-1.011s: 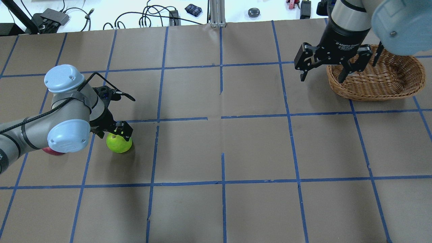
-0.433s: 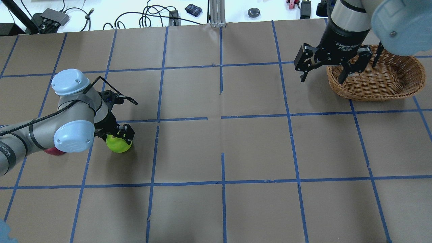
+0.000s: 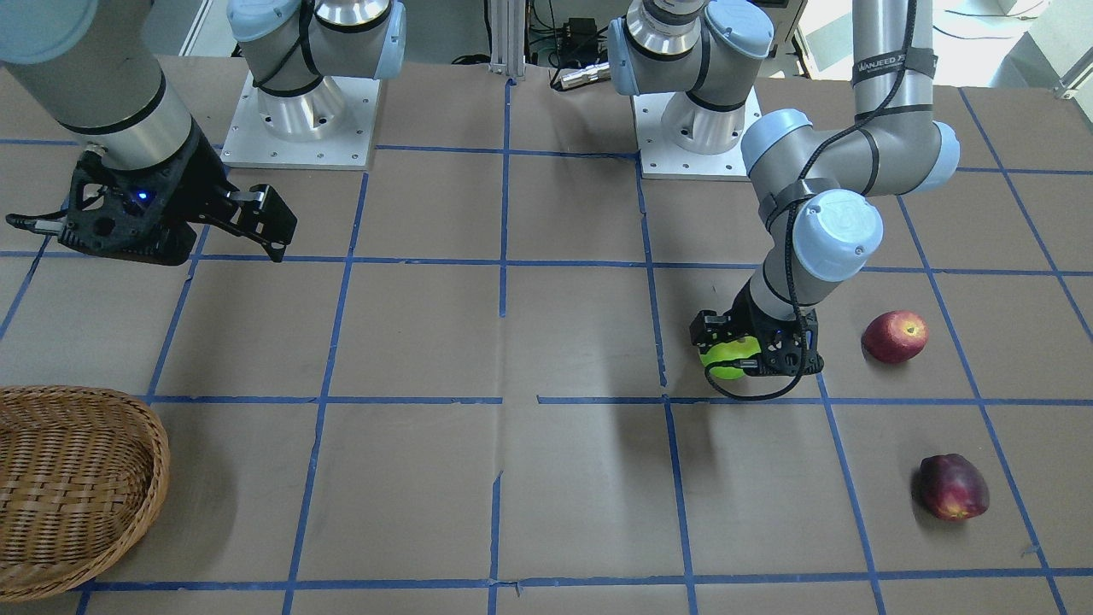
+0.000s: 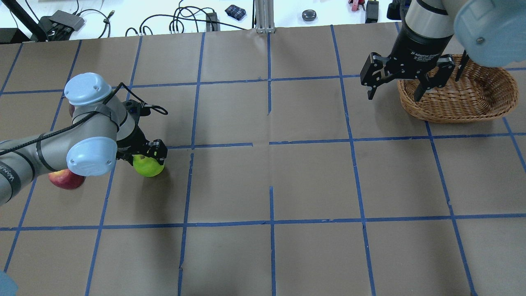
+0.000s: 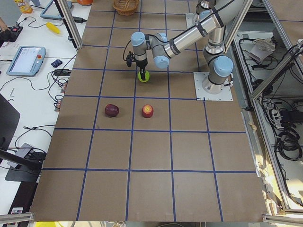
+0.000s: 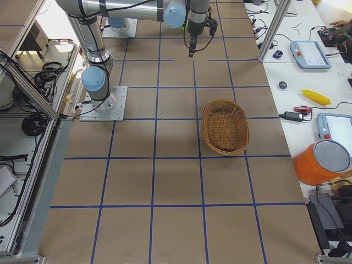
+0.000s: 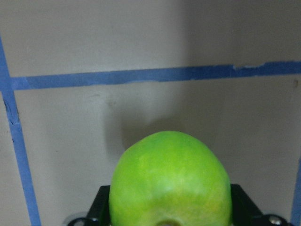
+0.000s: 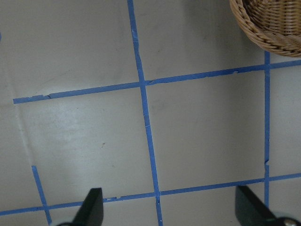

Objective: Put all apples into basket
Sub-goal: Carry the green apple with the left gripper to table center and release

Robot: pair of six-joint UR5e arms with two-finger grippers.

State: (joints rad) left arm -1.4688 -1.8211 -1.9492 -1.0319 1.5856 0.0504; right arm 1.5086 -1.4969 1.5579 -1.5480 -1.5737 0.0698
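My left gripper [image 4: 144, 158] is shut on the lime green apple [image 4: 148, 166], holding it low over the table. The apple fills the bottom of the left wrist view [image 7: 170, 181] between the fingers and also shows in the front view [image 3: 724, 358]. The red apple [image 3: 894, 336] lies on the table beside my left arm, partly under the elbow in the overhead view [image 4: 65, 180]. The dark maroon apple [image 3: 953, 487] lies further out. The wicker basket [image 4: 472, 98] is empty at the far right. My right gripper [image 4: 393, 97] hangs open and empty beside the basket's left rim [image 8: 263, 28].
Brown paper with a blue tape grid covers the table. Cables and small devices lie beyond the far edge [image 4: 193, 20]. The two arm bases [image 3: 299, 111] stand at the robot's side. An orange pot and tablets sit on a side bench [image 6: 322, 162].
My left gripper has closed on the green apple and shifted it slightly toward the far side and right. The elbow moved, uncovering more of the red apple. The right arm barely moved.
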